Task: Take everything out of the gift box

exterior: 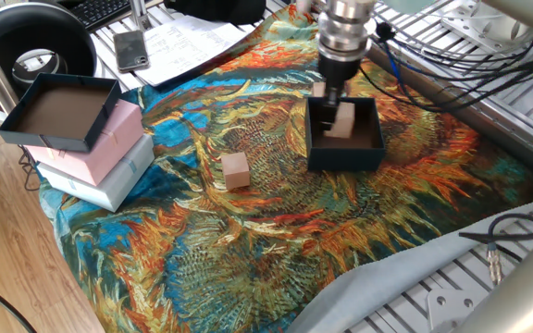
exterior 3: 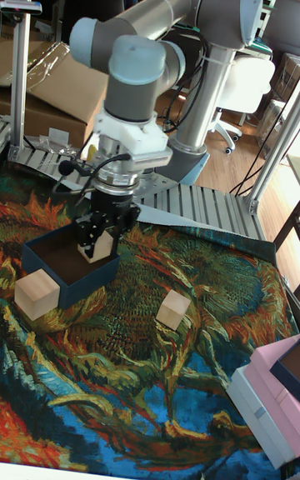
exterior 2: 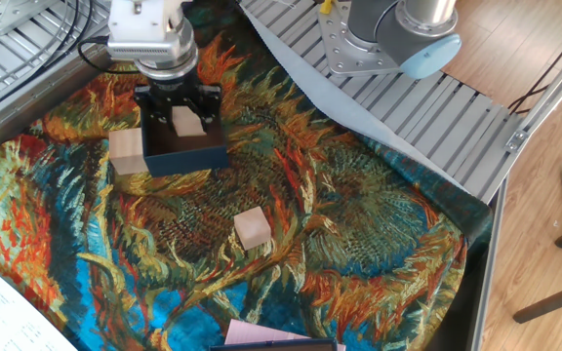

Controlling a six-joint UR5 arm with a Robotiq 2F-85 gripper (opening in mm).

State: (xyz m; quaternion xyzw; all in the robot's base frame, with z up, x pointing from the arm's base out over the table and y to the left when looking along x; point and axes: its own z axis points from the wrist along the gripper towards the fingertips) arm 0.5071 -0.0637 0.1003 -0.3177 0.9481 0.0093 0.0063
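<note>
Fingers of the gripper (exterior 2: 182, 115) are clenched on one pale wooden cube (exterior 2: 189, 124), which hangs tilted above the brown floor of the gift box (exterior 2: 188, 156), within the box's walls as the other fixed view shows it. In one fixed view the same held cube (exterior: 341, 121) sits between the dark fingers just over the box's open top, the gripper (exterior: 334, 104) coming straight down from the arm's silver wrist. The gift box (exterior: 345, 153) stands on the sunflower-patterned cloth (exterior: 248, 240) a little right of the middle in that view. A second cube (exterior 2: 126, 151) rests on the cloth just beside the box's outer wall, touching or nearly touching it; in the tall fixed view this cube (exterior 3: 37, 294) lies at the near left corner of the box (exterior 3: 71, 275). A third cube (exterior: 236, 170) lies on the cloth well apart from the box, out in the open middle of the fabric; the tall fixed view shows it (exterior 3: 173, 309) to the right of the box. Over at the left edge in one fixed view, a dark lid (exterior: 58, 112) with a brown inside sits on a pink box (exterior: 109, 143), itself stacked on a white box (exterior: 109, 180). I see no other cube inside the gift box.
</note>
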